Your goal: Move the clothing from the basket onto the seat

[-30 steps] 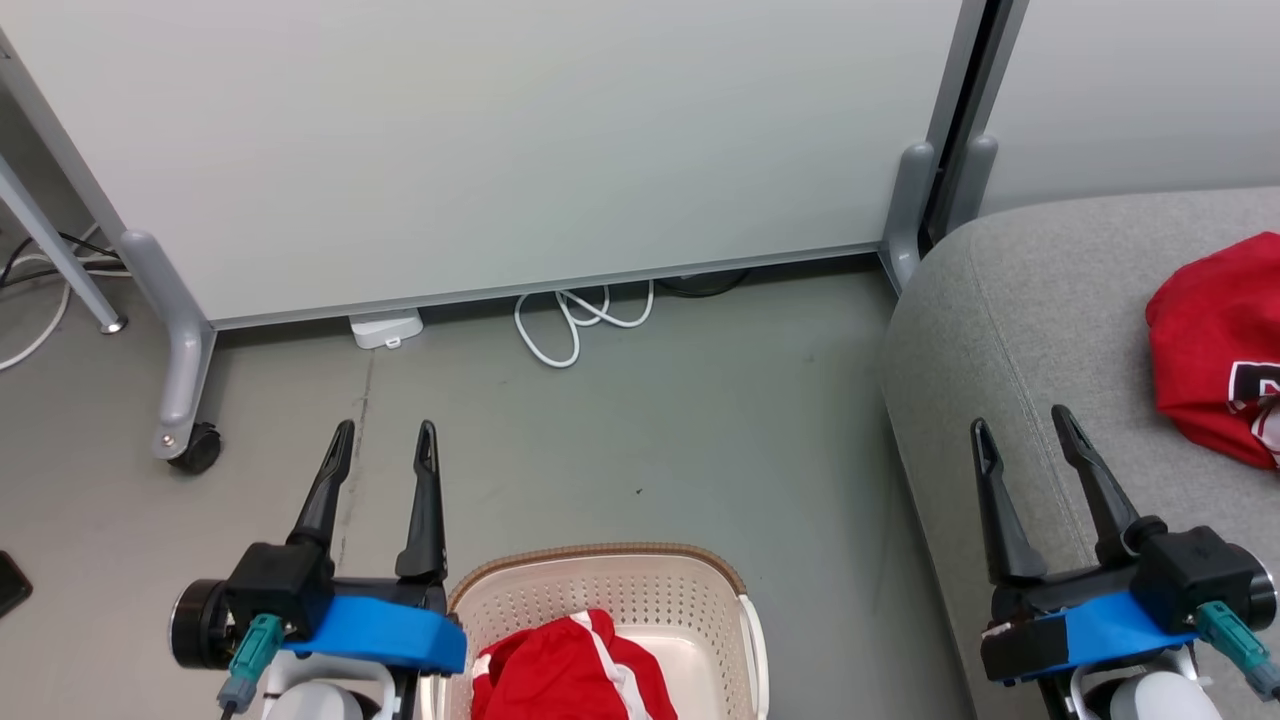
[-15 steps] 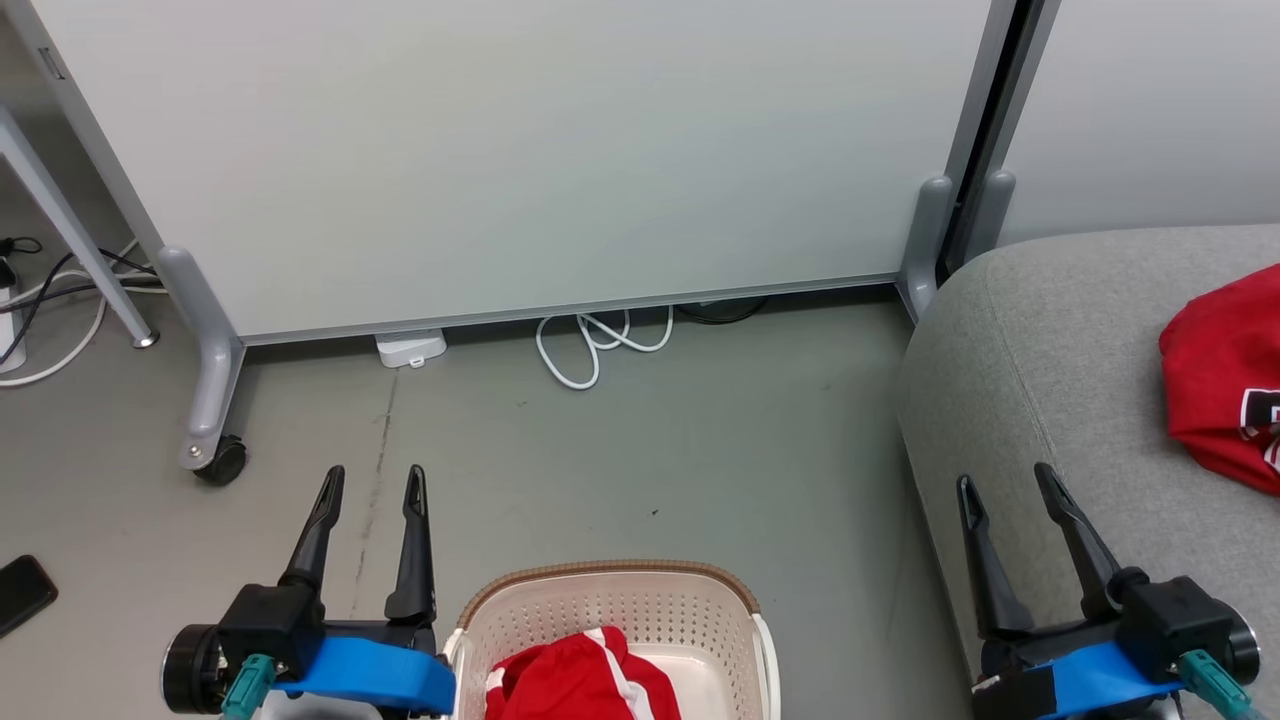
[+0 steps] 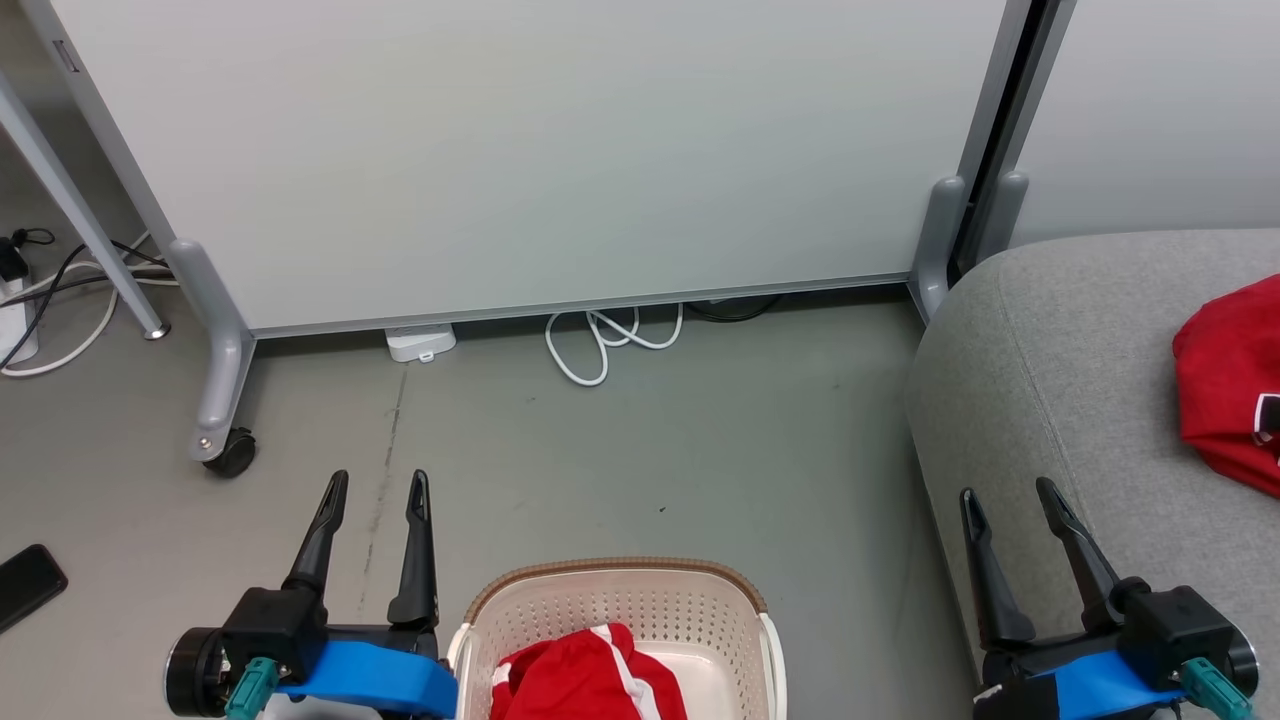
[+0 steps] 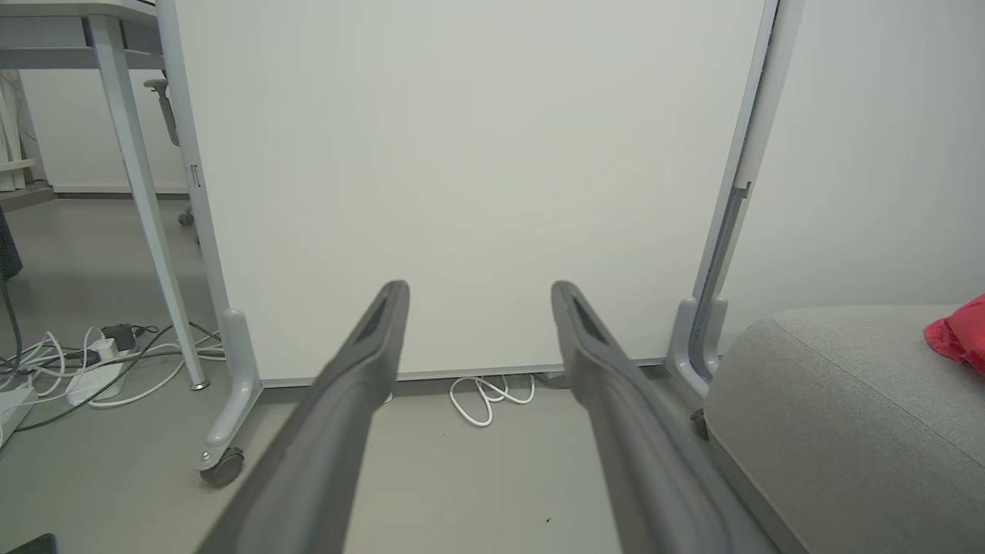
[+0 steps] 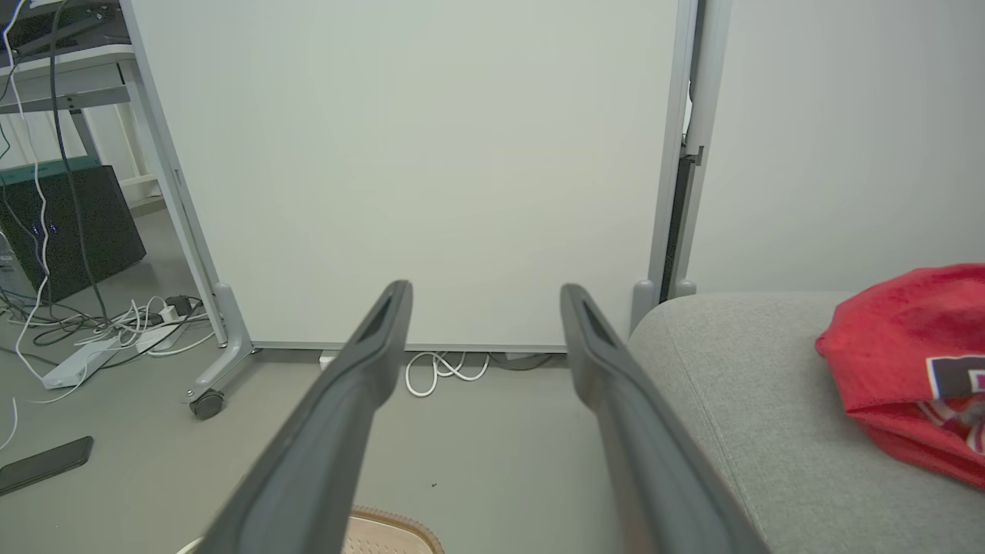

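Observation:
The cream basket (image 3: 690,612) with its brown rim stands on the floor at the bottom centre of the head view, and a red garment with a white stripe (image 3: 585,680) lies inside it. A second red garment (image 3: 1232,395) rests on the grey seat (image 3: 1060,400) at the right. My left gripper (image 3: 378,482) hovers open just left of the basket, holding nothing. My right gripper (image 3: 1007,490) is open over the seat's near left edge, well short of the garment there. The right wrist view has that garment (image 5: 912,362) on the seat (image 5: 739,400) and the basket's rim (image 5: 388,531).
A white rolling partition (image 3: 520,150) with a castor (image 3: 230,455) stands across the back. A looped white cable (image 3: 600,345) and a white box (image 3: 420,343) lie at its foot. A dark phone (image 3: 30,585) lies on the floor at the left, near cables (image 3: 60,290) and a table leg.
The head camera has shifted, so the floor, partition and seat sit further right and lower in the picture. Both grippers appear lower in view and stay open.

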`<state>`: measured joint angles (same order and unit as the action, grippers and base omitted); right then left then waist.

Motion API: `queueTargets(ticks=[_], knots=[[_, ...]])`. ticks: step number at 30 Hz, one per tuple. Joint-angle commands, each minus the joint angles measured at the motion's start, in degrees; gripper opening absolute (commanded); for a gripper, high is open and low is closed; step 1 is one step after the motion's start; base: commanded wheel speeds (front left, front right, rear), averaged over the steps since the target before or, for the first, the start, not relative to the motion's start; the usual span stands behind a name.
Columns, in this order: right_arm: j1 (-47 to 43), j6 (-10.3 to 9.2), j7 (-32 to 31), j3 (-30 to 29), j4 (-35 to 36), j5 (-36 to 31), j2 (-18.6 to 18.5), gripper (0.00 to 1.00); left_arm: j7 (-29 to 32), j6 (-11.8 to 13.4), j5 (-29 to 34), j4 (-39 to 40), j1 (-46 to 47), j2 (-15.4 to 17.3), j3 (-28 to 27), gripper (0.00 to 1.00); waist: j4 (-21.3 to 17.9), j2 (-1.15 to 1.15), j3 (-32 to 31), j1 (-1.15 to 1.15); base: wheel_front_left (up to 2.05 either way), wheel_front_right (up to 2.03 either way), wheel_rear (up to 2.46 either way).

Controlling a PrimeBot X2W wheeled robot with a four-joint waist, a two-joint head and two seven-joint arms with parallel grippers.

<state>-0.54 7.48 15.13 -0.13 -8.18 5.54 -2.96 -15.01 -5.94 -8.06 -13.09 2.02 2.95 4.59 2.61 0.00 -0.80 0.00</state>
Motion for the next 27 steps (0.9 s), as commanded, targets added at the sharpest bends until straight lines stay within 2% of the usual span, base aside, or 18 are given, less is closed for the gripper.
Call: queueTargets(ticks=[1,16,27], knots=[[-0.72,0.03,0.03,-0.07,-0.12,0.11,0.12,1.00,-0.25,-0.10,0.03,-0.05,-0.04,-0.07,-0.04,1.00,0.07,0.00,0.02,0.00,0.00,0.00,0.00],[-0.30,0.03,0.03,0.39,-0.68,0.74,0.12,1.00,-0.25,0.25,-0.71,-0.41,0.52,-0.08,0.61,1.00,0.22,0.00,0.37,0.00,0.00,0.00,0.00],[1.22,0.03,0.03,0.90,-0.17,0.82,0.12,1.00,-0.25,-1.01,0.23,-5.15,3.95,-0.07,4.11,1.00,-0.75,0.00,2.04,0.00,0.00,0.00,0.00]])
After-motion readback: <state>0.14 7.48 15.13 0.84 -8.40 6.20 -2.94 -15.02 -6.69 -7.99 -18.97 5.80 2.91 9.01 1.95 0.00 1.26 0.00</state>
